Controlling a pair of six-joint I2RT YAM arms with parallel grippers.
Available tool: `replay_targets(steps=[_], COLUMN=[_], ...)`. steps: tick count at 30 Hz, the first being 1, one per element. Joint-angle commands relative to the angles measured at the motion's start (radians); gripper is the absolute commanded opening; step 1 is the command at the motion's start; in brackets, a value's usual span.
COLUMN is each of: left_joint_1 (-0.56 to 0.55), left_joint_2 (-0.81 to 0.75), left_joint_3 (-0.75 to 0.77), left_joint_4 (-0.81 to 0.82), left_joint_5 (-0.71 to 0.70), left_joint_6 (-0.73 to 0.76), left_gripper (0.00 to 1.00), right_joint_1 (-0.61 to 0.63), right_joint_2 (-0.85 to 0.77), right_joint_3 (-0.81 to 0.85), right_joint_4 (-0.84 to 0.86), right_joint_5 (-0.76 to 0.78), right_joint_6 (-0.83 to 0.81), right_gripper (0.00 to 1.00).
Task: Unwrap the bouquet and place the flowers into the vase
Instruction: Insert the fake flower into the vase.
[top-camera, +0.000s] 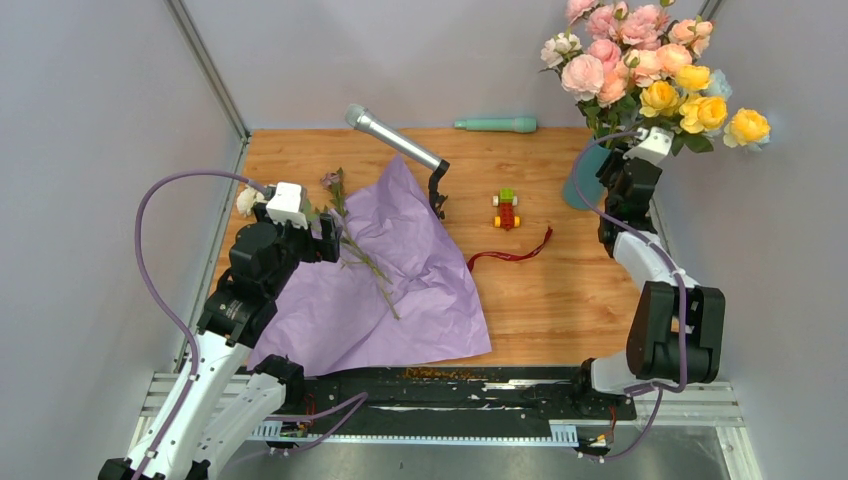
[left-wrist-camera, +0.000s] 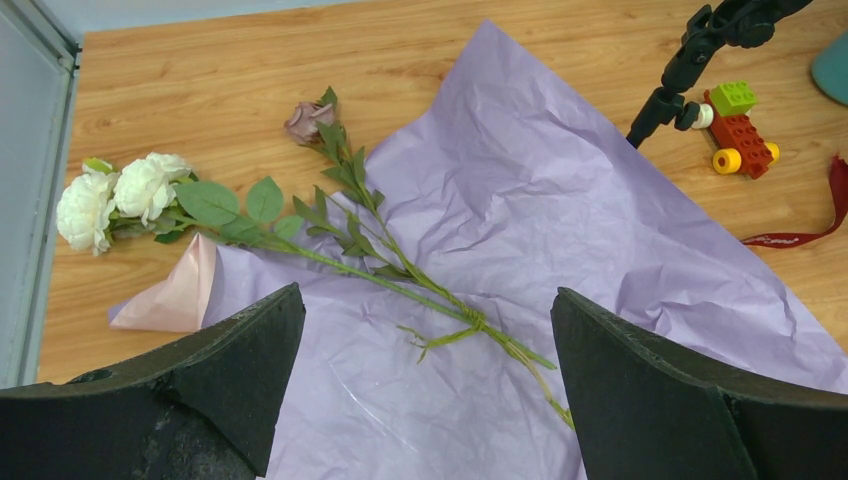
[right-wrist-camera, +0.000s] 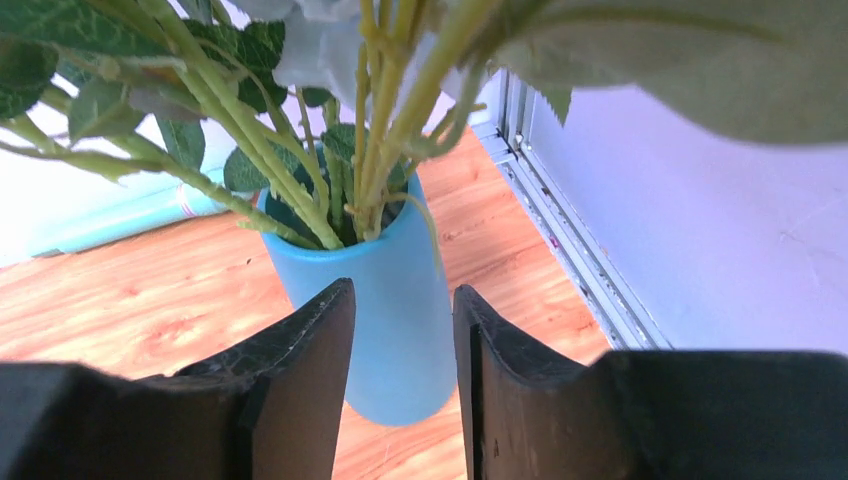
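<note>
The left gripper (left-wrist-camera: 428, 298) hangs wide open and empty well above the lilac paper wrap (left-wrist-camera: 560, 190), which lies spread on the left half of the table (top-camera: 560, 300) with the loose stems (left-wrist-camera: 400, 275) directly beneath the jaws. The stems lie on a slant. The cream roses (left-wrist-camera: 110, 195) and a dusky pink rose (left-wrist-camera: 305, 120) rest at the far-left end, on bare wood just off the paper, while the thin green ends, tied together, trail toward the near right. That axis runs closer to the line from one finger to the other than square across it, so a clean pinch near the tie would likely need a turn of the wrist before the descent. The right gripper (right-wrist-camera: 402, 292) is at the far right corner, jaws part-way apart with nothing between them, facing the teal vase (top-camera: 580, 185). Most of the flowers (top-camera: 640, 60) stand upright there, their stems inside the rim. The vase is well apart from the loose stems, across the width of the table. The left arm is plainly the nearer to them.
</note>
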Motion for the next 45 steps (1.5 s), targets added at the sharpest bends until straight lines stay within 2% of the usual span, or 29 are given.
replay_targets(steps=[1, 10, 18, 26, 29, 34, 41, 45], left_joint_1=[0.002, -0.013, -0.013, -0.012, -0.012, -0.012, -0.002, 0.005], left_joint_2=[-0.010, 0.042, 0.028, 0.093, 0.154, 0.241, 0.426, 0.496], left_joint_3=[-0.004, 0.000, -0.080, -0.240, -0.284, -0.336, -0.315, -0.306], left_joint_4=[0.021, 0.022, 0.040, 0.248, 0.339, 0.509, 0.598, 0.625], left_joint_5=[0.009, 0.055, 0.107, 0.130, 0.066, -0.009, -0.018, -0.037], left_joint_6=[0.002, -0.035, -0.231, -0.508, -0.569, -0.644, -0.665, -0.665], left_gripper=[1.00, 1.00, 1.00, 0.98, 0.94, 0.80, 0.64, 0.60], right_joint_1=[-0.002, 0.010, 0.009, 0.009, 0.009, 0.009, 0.009, 0.009], right_joint_2=[-0.066, -0.183, -0.328, -0.465, -0.527, -0.593, -0.587, -0.570], right_joint_3=[-0.040, -0.161, -0.268, -0.316, -0.345, -0.397, -0.383, -0.376], right_joint_4=[0.023, 0.002, -0.122, -0.323, -0.381, -0.419, -0.446, -0.449], right_joint_5=[-0.014, -0.071, -0.166, -0.381, -0.442, -0.508, -0.516, -0.531], right_joint_6=[0.030, 0.143, 0.201, 0.272, 0.303, 0.334, 0.331, 0.336], right_gripper=[0.44, 0.55, 0.62, 0.62, 0.62, 0.63, 0.61, 0.60])
